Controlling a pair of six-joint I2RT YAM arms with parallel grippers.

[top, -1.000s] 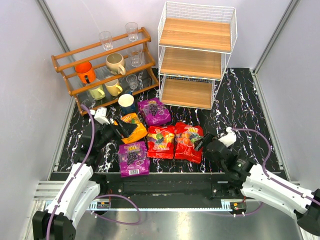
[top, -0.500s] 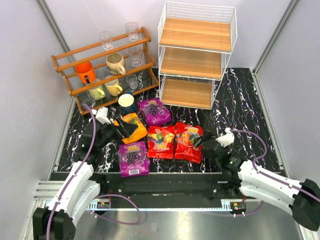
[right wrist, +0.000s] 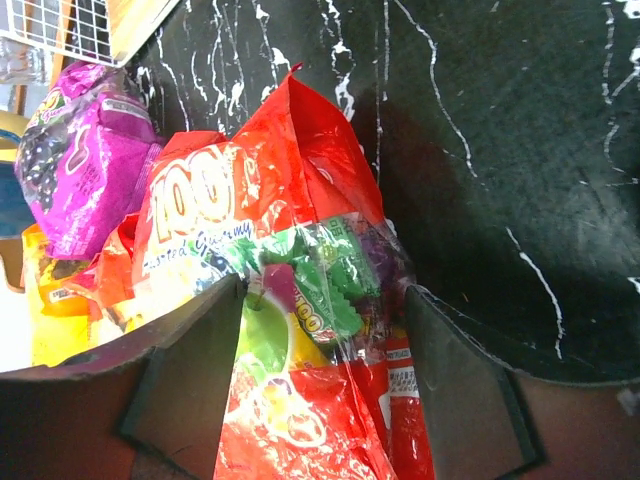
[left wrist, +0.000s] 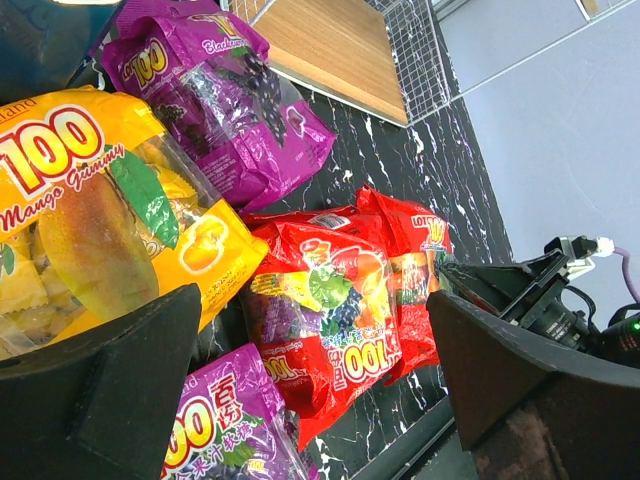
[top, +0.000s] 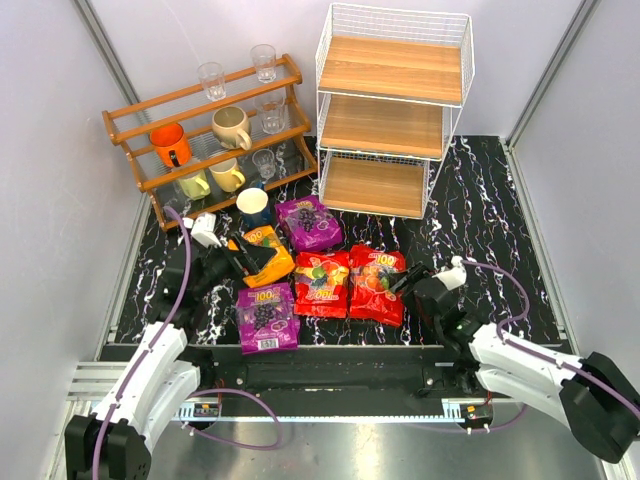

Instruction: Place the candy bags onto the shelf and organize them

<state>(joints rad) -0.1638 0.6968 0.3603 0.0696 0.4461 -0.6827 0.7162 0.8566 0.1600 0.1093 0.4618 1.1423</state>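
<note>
Five candy bags lie in front of the shelf [top: 392, 110]: a purple one [top: 308, 222], an orange-yellow one [top: 262, 253], two red ones [top: 322, 283] [top: 378, 283] and a nearer purple one [top: 266, 316]. My left gripper [top: 243, 262] hangs open just above the orange-yellow bag [left wrist: 100, 220] with nothing between its fingers. My right gripper [top: 408, 282] straddles the right edge of the right red bag [right wrist: 280, 250]. Its jaws are partly narrowed, one finger [right wrist: 190, 370] against the bag's face, and the bag still lies flat.
A low brown rack [top: 205, 130] of mugs and glasses stands at the back left. A blue mug [top: 253, 205] sits on the black marble table [top: 480, 210] just behind the orange-yellow bag. White walls close in both sides.
My right gripper has come down onto the edge of the right red bag and its jaws have narrowed around it. The left arm and all bags have stayed put.
</note>
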